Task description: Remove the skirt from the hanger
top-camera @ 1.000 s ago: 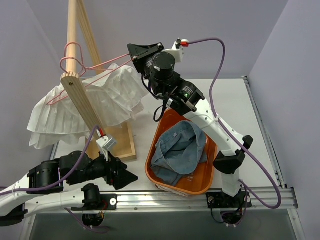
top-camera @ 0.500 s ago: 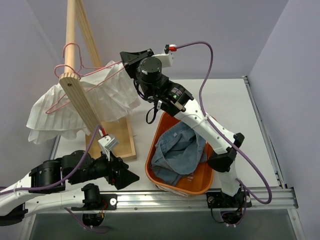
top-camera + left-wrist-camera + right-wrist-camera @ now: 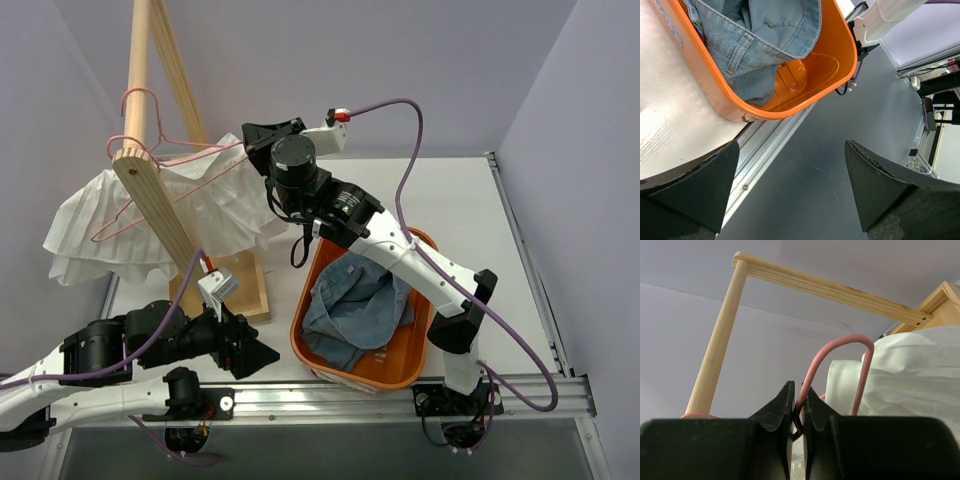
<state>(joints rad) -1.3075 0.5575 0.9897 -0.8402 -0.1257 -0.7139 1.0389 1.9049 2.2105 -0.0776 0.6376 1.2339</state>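
- Since a second earlier, the right arm had swung left, taking the right pincer (image 3: 250, 133) and the near end of the pink hanger (image 3: 170, 158) with it. The white skirt (image 3: 150, 225) had drifted left too.
- The left arm had barely changed over the same second.
- Right pincer (image 3: 796, 390): fingers nearly together, clamped on a thin pink wire of the hanger (image 3: 840, 347) that ran up between them and bent over in a loop.
- In the right wrist view, the skirt (image 3: 910, 375) showed as bunched white fabric just right of that loop.
- The skirt was still on the hanger, draped in pleats to both sides of the wooden rack (image 3: 150, 190), well above the table (image 3: 460, 200).
- The hanger's hook seemed to sit over the rack's round rod (image 3: 715, 350); the top view was too crowded there to be sure.
- Left pincer (image 3: 255, 350): well above the table near its front edge, pointing right, toward the orange basket (image 3: 310, 290).
- Left pincer (image 3: 790, 150): fingers wide apart, nothing between them.
- In the left wrist view, the basket (image 3: 840, 30) sat on the table (image 3: 660, 125) with a denim garment (image 3: 755, 30) heaped inside.
- From above, the denim garment (image 3: 355, 305) filled most of the basket, which stood just right of the rack's base.
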